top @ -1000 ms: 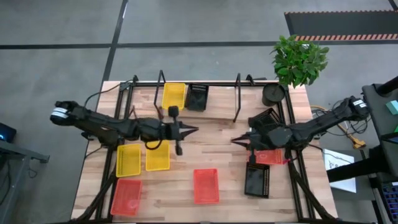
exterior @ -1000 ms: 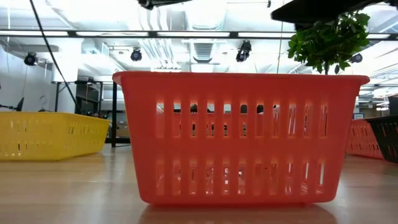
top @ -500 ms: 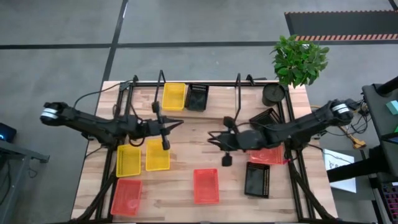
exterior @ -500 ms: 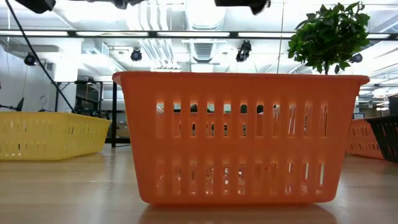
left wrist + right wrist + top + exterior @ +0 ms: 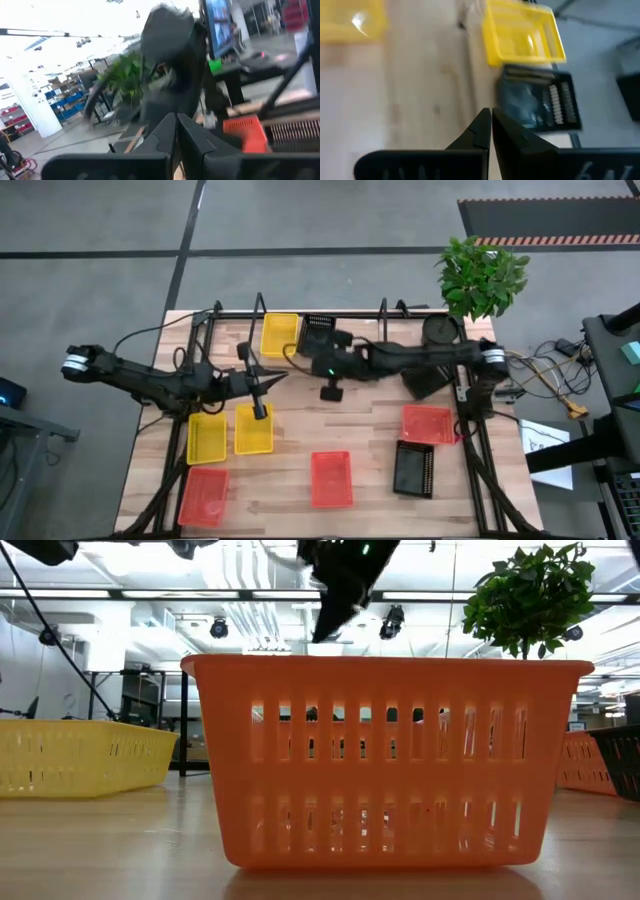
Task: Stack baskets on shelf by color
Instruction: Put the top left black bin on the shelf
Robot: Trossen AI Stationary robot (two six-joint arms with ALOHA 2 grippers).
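- Showing three yellow baskets (image 5: 279, 335) (image 5: 207, 437) (image 5: 253, 428): one far, two near left.
- Showing three orange baskets (image 5: 205, 495) (image 5: 331, 478) (image 5: 430, 424): one near left, one near centre, one right.
- Showing three black baskets (image 5: 318, 335) (image 5: 413, 468) (image 5: 425, 377): one far, one near right, one tilted at the right.
- Standing at the far edge: one wire shelf (image 5: 384, 320).
- Sitting far right: one plant (image 5: 483, 275), one round pot (image 5: 438, 330).
- Reaching over the table: two dark arms (image 5: 150, 380) (image 5: 420, 358).

The light wooden tabletop (image 5: 120, 840) had a smooth, faintly glossy finish. The orange slotted plastic basket (image 5: 385, 760) looked glossy (slightly translucent); the thin black metal wire shelf (image 5: 381, 340) appeared matt.
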